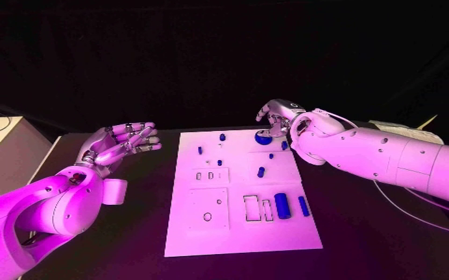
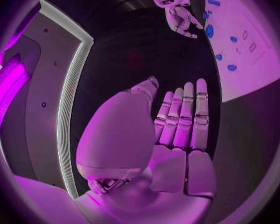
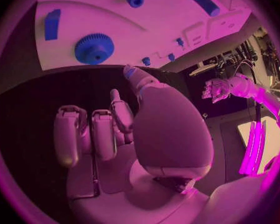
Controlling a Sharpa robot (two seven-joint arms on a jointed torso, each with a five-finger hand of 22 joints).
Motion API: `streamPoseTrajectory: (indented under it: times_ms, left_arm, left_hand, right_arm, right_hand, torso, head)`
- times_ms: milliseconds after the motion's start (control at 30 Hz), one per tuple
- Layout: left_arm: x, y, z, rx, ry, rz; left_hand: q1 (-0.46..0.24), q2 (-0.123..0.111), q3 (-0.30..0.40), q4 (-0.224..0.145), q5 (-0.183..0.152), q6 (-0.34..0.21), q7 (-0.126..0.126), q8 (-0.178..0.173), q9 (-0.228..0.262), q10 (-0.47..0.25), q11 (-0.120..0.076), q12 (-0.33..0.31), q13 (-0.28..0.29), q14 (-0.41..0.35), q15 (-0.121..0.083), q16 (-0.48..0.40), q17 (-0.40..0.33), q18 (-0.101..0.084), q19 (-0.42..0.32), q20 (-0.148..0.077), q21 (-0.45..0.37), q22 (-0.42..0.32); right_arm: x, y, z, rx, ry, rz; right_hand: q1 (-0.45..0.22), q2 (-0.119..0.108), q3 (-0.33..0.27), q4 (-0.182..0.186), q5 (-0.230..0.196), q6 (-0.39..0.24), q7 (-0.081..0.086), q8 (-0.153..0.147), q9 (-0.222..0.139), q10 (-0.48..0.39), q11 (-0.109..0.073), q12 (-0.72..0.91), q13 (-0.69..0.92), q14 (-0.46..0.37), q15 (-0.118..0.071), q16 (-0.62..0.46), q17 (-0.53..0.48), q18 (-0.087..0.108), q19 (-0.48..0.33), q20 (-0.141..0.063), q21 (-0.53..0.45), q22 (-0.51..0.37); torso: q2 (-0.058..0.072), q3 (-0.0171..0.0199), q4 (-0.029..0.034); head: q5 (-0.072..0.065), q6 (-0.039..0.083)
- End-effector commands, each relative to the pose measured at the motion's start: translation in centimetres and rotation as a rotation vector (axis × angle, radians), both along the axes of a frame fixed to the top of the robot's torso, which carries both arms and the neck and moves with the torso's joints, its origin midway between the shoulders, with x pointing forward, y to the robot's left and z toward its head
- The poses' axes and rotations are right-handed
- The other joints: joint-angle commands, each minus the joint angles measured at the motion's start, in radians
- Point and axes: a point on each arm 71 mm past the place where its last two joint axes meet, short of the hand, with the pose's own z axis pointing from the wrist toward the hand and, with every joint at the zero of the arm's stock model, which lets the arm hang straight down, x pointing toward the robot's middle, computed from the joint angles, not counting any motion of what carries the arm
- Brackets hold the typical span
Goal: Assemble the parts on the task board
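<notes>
The task board (image 1: 241, 228) lay flat in the middle of the black table (image 1: 140, 228), and the small blue parts were spread over it. A blue gear (image 1: 264, 140) sat near the far right corner of the board. The right hand (image 1: 277, 119) hovered just beside this gear, at the far right edge of the board, with the fingers curled downward; in the right wrist view the gear (image 3: 94, 48) lay flat on the white plate, apart from the fingers (image 3: 70, 134), so the hand was holding nothing, but I cannot tell if the fingers were fully closed. A blue cylinder (image 1: 281, 205) and a thinner blue bar (image 1: 304, 206) lay side by side on the near right part of the board. The left hand (image 1: 124, 141) was held above the table to the left of the board, well apart from it, released, with the fingers stretched out straight and nothing in them.
</notes>
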Motion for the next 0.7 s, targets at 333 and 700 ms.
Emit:
streamPoseTrajectory:
  times_ms: [333, 700]
  left_arm:
    - [0.0, -0.3, 0.0, -0.009, -0.008, -0.02]
    - [0.0, -0.2, 0.0, -0.008, -0.007, -0.019]
  left_hand:
    - [0.0, -0.009, 0.006, 0.002, -0.004, -0.005, 0.016, -0.004, -0.001, 0.004, 0.002, -0.006, -0.001, -0.008, 0.002, 0.004, 0.001, 0.005, -0.003, 0.006, 0.004, -0.001]
    - [0.0, -0.009, 0.006, 0.002, -0.004, -0.005, 0.016, -0.004, -0.001, 0.004, 0.002, -0.006, -0.001, -0.008, 0.002, 0.004, 0.001, 0.005, -0.003, 0.006, 0.004, -0.001]
  right_arm:
    - [0.4, -1.1, -1.1, -0.041, 0.142, -0.061]
    - [1.0, -1.2, -1.3, -0.051, 0.126, -0.1]
  right_hand:
    - [0.004, 0.022, -0.098, 0.059, 0.045, -0.035, 0.013, 0.03, 0.001, 0.108, 0.019, 0.275, 0.296, 0.101, 0.024, 0.086, 0.258, -0.038, 0.08, 0.025, 0.088, 0.204]
    - [0.01, 0.029, -0.099, 0.067, 0.061, -0.032, 0.012, 0.035, 0.001, 0.108, 0.019, 0.275, 0.296, 0.102, 0.025, 0.087, 0.262, -0.039, 0.082, 0.027, 0.091, 0.209]
  torso:
    - [0.001, -0.0011, 0.0012]
    - [-0.001, -0.0028, 0.0027]
  head:
    - [-0.004, -0.01]
    - [-0.003, -0.015]
